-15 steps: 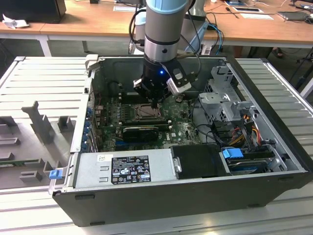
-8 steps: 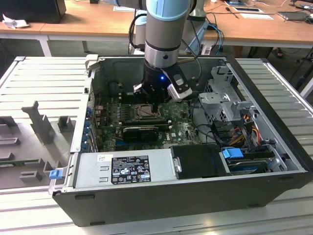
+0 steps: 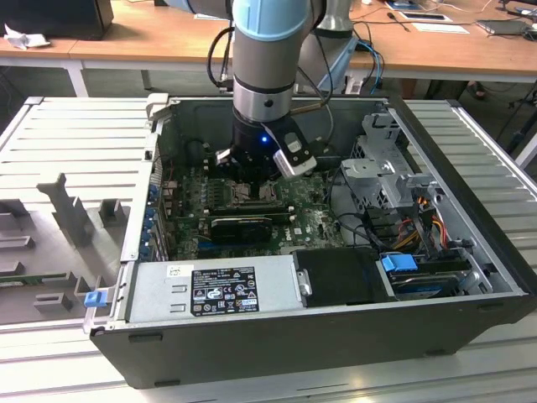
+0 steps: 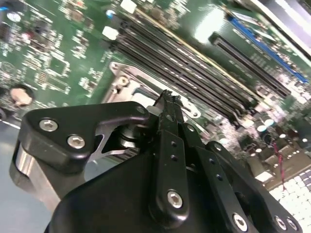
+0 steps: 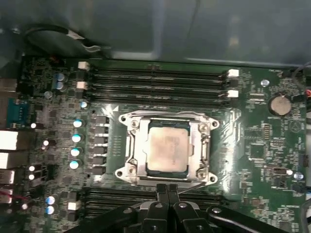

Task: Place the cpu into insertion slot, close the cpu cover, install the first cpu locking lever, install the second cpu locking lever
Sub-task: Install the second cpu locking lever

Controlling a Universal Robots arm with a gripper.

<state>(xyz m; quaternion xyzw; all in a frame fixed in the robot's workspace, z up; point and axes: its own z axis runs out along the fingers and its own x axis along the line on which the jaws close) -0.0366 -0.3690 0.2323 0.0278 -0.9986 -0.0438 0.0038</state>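
The cpu (image 5: pixel 167 151), a pale silver-grey square chip, sits in the socket on the green motherboard. The cpu cover (image 5: pixel 137 156), a silvery metal frame with a square window, lies flat around it. In the first wrist view my gripper (image 5: pixel 168 187) is shut with nothing between its fingers, and its tips hover at one edge of the socket. The second wrist view shows the black gripper (image 4: pixel 167 97) from behind, tips together over the socket frame (image 4: pixel 127 82). In the exterior view my gripper (image 3: pixel 252 183) reaches down into the open computer case, over the middle of the board.
Rows of memory slots (image 5: pixel 155 80) flank the socket on two sides. A coin battery (image 5: pixel 280 103) sits on the board. In the case, a power supply (image 3: pixel 210 290) lies in front, with a drive cage (image 3: pixel 390 168) and cables (image 3: pixel 419 218) at the exterior view's right.
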